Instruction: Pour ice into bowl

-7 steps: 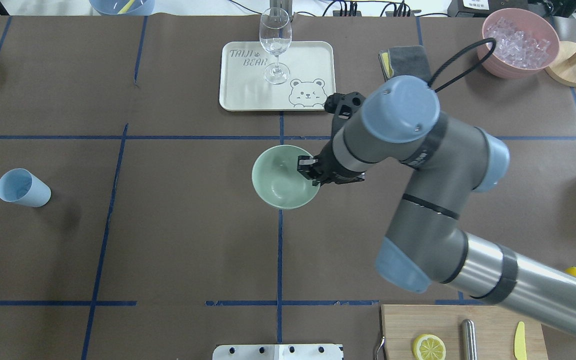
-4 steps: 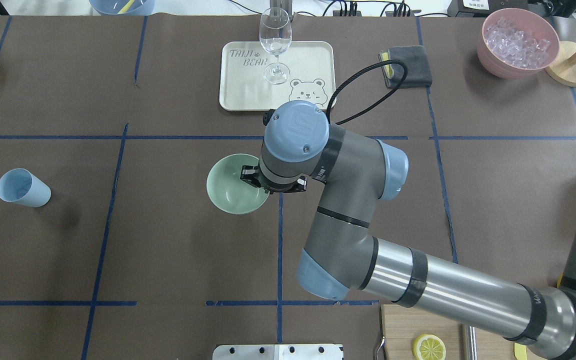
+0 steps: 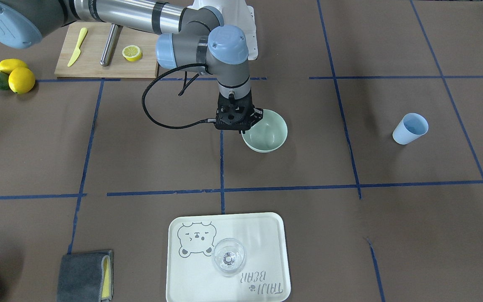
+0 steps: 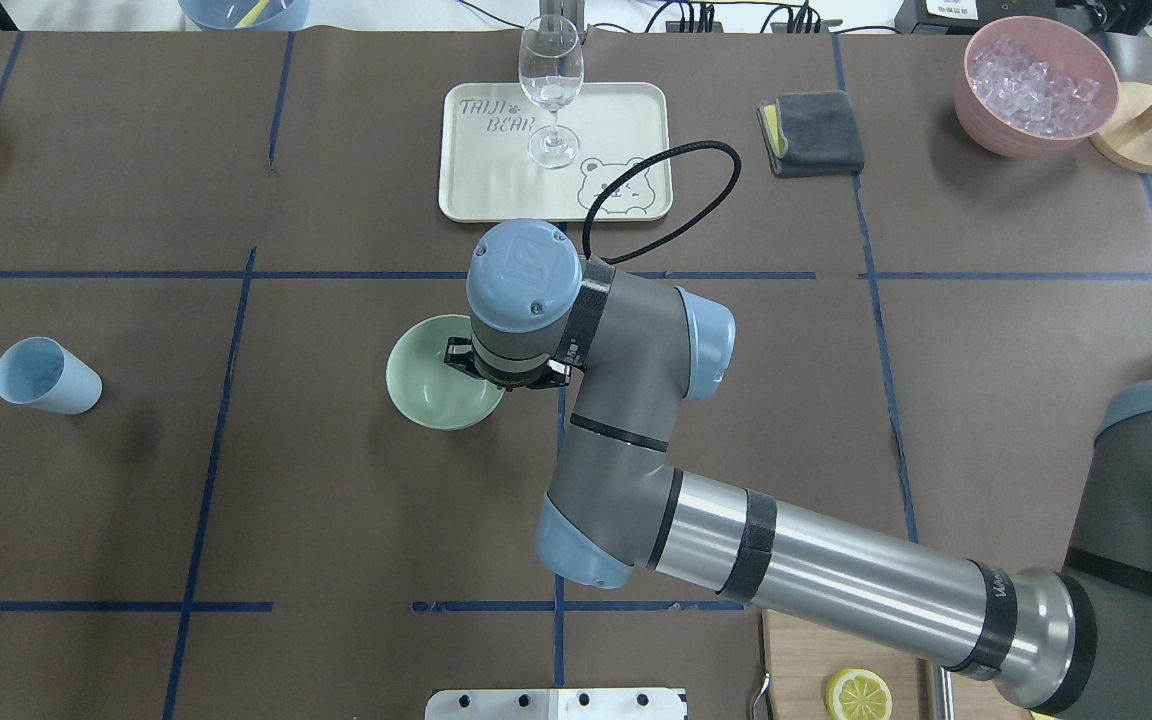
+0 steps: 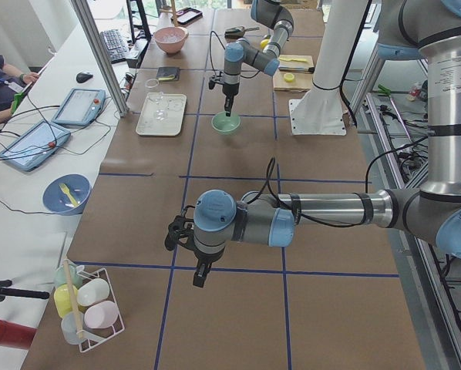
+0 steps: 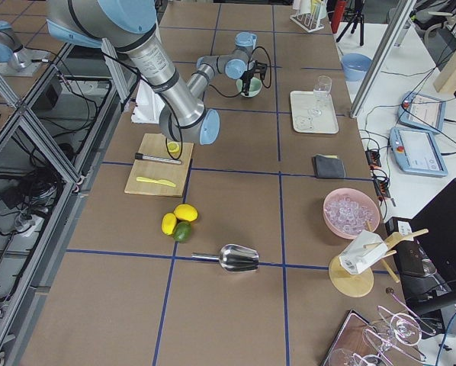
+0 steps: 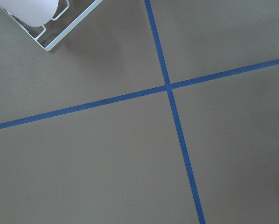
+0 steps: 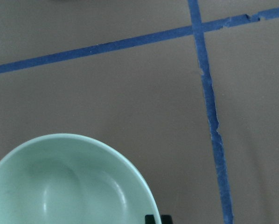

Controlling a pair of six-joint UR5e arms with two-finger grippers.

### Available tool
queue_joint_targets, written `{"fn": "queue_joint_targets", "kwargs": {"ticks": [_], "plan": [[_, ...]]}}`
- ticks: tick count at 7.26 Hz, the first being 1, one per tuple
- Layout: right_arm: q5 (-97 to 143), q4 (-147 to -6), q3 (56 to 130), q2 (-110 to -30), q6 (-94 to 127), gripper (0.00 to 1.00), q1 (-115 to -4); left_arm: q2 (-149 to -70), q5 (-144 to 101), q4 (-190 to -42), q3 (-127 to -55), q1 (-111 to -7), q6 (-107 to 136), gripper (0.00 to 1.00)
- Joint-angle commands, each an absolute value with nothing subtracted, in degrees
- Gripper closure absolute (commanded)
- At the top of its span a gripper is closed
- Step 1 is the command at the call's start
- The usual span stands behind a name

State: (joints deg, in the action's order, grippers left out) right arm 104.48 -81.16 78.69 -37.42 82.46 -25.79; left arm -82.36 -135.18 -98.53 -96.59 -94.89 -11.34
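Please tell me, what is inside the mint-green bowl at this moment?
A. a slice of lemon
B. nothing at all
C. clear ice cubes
B: the right wrist view looks down into the bowl and shows only its bare, smooth inner surface.

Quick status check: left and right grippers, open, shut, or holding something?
Left gripper: cannot be told; it shows only in the left side view.
Right gripper: shut on the bowl, at its rim.
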Motion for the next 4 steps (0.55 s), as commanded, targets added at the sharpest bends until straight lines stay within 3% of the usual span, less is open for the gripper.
{"fn": "queue_joint_targets", "kwargs": {"ticks": [1,4], "plan": [[100.06,-81.04,78.40,-37.96,82.01,0.01,-25.66,-82.35,-135.18,-98.53,-96.59,-94.92,-11.34,0.00],[100.17,-80.06,81.97,-39.45,76.83,0.00,-27.84,-82.35,-135.18,-98.53,-96.42,-94.92,-11.25,0.00]]}}
